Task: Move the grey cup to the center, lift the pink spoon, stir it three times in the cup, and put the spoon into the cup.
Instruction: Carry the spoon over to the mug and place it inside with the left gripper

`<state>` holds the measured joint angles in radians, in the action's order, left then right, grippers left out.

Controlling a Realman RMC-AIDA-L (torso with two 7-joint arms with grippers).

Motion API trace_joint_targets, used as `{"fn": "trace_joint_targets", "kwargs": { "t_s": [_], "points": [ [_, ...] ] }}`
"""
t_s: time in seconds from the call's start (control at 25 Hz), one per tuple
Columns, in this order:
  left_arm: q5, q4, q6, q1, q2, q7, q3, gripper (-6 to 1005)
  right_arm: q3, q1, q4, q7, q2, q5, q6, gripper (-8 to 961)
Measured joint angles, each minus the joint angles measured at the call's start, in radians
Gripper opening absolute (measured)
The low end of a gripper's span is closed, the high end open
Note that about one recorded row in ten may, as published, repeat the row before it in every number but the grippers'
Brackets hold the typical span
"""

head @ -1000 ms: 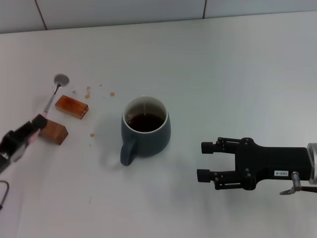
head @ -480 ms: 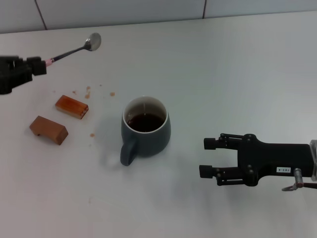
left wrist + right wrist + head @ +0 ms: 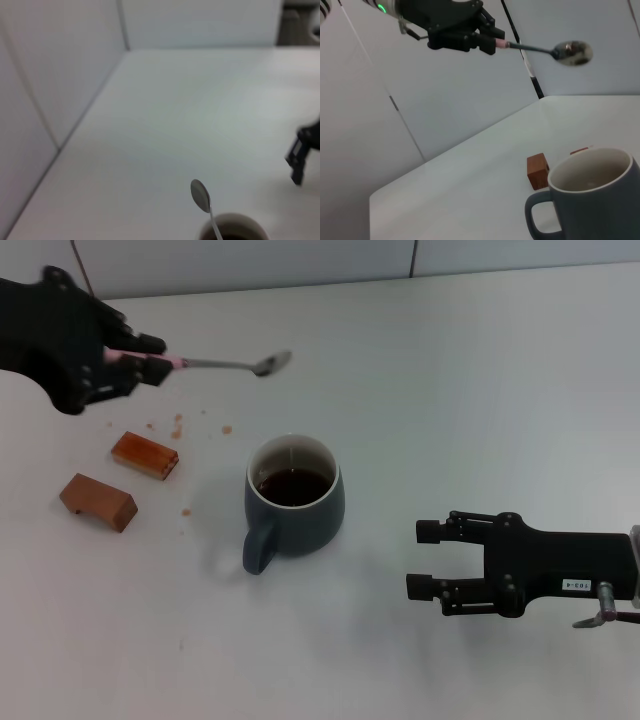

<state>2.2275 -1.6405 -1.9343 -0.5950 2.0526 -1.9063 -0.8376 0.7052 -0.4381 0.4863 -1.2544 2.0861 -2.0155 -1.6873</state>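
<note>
The grey cup [image 3: 294,502] stands mid-table with dark liquid inside, its handle toward the front left. It also shows in the right wrist view [image 3: 592,202] and its rim in the left wrist view [image 3: 232,228]. My left gripper [image 3: 148,366] is shut on the pink spoon [image 3: 215,364] by its pink handle, holding it level in the air, up and left of the cup. The spoon's bowl [image 3: 200,195] points toward the cup; it also shows in the right wrist view [image 3: 573,52]. My right gripper [image 3: 425,560] is open and empty, right of the cup, low over the table.
Two brown wooden blocks [image 3: 145,455] [image 3: 97,501] lie left of the cup, with small brown spots [image 3: 178,425] on the table near them. A tiled wall [image 3: 240,260] runs along the table's back edge.
My left gripper has lifted the spoon off the table from beside the blocks, then swung it up and to the right toward the cup. The right gripper has drifted slightly right.
</note>
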Motion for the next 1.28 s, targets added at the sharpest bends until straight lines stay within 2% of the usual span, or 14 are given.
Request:
{"fn": "trace_joint_targets", "kwargs": {
  "t_s": [0.24,0.36,0.68,0.8,0.96,1.28],
  "points": [
    [0.068,-0.069,0.003,-0.039,0.015,-0.016,-0.184,133,0.0,0.001,0.0,-0.002,0.0,0.0,0.0,819],
    [0.115,-0.082,0.005,-0.052,0.016,-0.016,-0.232,134,0.0,0.002,0.0,-0.003,-0.001,0.0,0.0,819],
    [0.196,-0.091,0.005,-0.069,0.018,-0.014,-0.322,134,0.003,0.007,0.0,-0.003,-0.001,0.0,0.0,818],
    [0.196,-0.091,0.005,-0.069,0.018,-0.014,-0.322,134,0.004,0.009,0.0,-0.003,-0.001,0.0,0.0,818],
    [0.274,-0.093,0.013,-0.072,0.02,-0.01,-0.402,134,0.006,0.011,0.003,-0.003,-0.001,0.0,0.0,818],
    [0.344,-0.086,0.04,-0.094,0.024,-0.012,-0.482,134,0.009,0.008,0.003,-0.003,-0.001,0.0,0.0,818]
  ]
}}
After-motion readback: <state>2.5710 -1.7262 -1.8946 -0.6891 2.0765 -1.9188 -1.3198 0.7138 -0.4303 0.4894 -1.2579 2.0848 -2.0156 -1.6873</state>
